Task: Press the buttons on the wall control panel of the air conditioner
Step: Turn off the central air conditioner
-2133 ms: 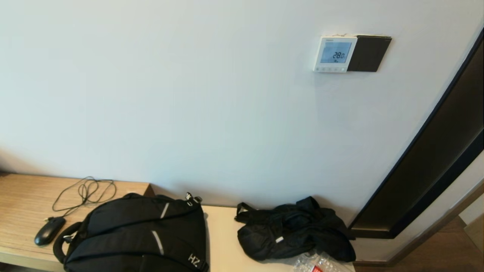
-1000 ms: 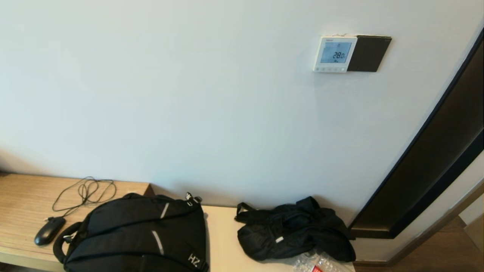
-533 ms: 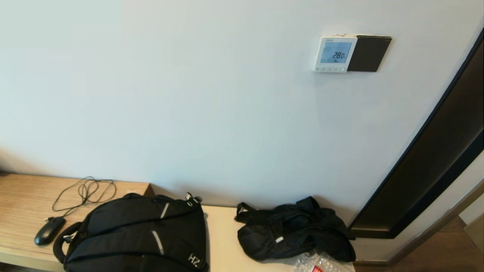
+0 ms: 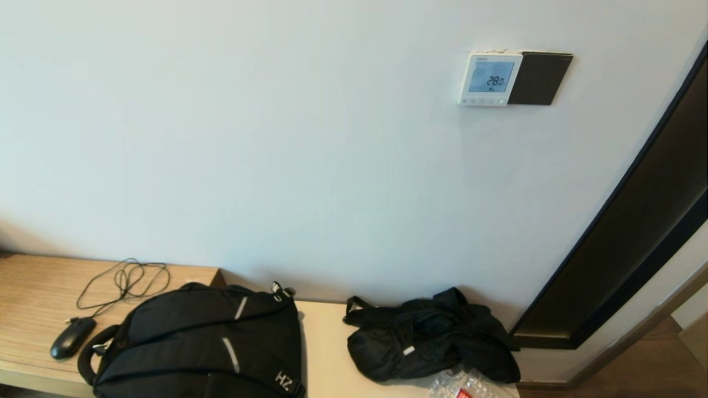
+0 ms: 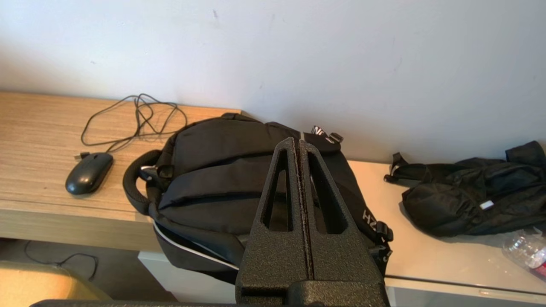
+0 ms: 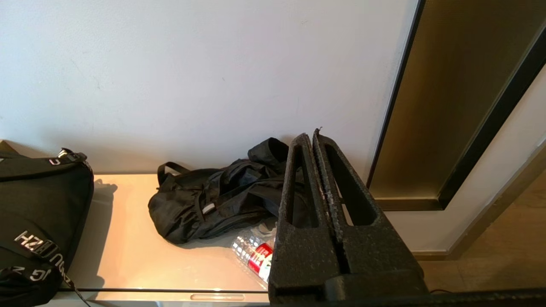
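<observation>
The white wall control panel (image 4: 489, 78) hangs high on the wall at the upper right of the head view, its pale blue screen showing 28.0. A row of tiny buttons (image 4: 482, 101) runs along its lower edge. Neither gripper shows in the head view. My left gripper (image 5: 297, 143) is shut and empty, low in front of the black backpack (image 5: 222, 170). My right gripper (image 6: 310, 135) is shut and empty, low above the crumpled black bag (image 6: 217, 196). The panel is out of both wrist views.
A dark rectangular plate (image 4: 539, 78) adjoins the panel's right side. A dark door frame (image 4: 630, 221) runs down the right. On the bench (image 4: 33, 293) lie a backpack (image 4: 204, 342), a mouse (image 4: 72, 337) with cable, a black bag (image 4: 431, 337) and a plastic bottle (image 6: 254, 253).
</observation>
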Controlling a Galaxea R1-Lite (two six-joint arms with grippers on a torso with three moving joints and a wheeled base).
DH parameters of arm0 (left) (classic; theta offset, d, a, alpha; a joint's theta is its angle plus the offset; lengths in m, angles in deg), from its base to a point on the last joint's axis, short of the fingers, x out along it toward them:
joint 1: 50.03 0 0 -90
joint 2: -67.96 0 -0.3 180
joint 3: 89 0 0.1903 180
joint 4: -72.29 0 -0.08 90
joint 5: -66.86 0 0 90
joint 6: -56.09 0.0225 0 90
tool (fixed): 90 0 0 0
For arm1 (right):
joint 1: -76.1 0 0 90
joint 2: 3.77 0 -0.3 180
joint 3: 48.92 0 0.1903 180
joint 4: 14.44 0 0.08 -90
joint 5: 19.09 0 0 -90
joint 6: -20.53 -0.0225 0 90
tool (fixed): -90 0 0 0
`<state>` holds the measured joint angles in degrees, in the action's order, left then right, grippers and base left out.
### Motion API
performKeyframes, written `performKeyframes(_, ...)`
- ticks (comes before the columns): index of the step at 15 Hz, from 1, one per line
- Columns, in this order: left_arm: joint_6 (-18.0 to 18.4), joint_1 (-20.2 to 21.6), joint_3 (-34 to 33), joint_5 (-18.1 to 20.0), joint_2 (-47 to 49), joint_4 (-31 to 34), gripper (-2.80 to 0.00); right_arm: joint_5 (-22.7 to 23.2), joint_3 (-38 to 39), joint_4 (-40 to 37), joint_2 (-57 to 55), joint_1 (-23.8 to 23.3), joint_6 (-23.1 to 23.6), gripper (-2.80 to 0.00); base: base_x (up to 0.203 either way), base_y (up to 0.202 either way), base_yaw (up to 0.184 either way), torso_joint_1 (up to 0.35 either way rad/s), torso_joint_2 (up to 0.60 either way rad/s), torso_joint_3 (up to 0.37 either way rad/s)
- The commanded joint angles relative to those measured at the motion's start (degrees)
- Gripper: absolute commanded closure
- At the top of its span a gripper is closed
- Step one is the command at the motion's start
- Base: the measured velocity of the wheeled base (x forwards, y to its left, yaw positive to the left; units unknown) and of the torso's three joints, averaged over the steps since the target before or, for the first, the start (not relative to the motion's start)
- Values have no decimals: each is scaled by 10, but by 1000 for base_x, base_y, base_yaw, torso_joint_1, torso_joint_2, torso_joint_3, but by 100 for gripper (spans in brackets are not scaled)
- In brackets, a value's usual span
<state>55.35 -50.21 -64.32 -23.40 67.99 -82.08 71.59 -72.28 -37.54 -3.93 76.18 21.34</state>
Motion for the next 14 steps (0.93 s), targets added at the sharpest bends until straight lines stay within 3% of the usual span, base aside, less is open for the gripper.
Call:
performKeyframes(1,0,0,0,0,0,0,0,0,-5,1,1,1,3,0,0,0,0,0,0,0)
performKeyframes(7,-1,0,0,0,0,0,0,2,-141,-73,-56,2,5,0,0,0,0,0,0,0)
performKeyframes(11,-1,0,0,0,0,0,0,0,-208,-72,-173,3,5,0,0,0,0,0,0,0)
performKeyframes(14,0,0,0,0,0,0,0,0,-262,-22,-289,3,5,0,0,0,0,0,0,0)
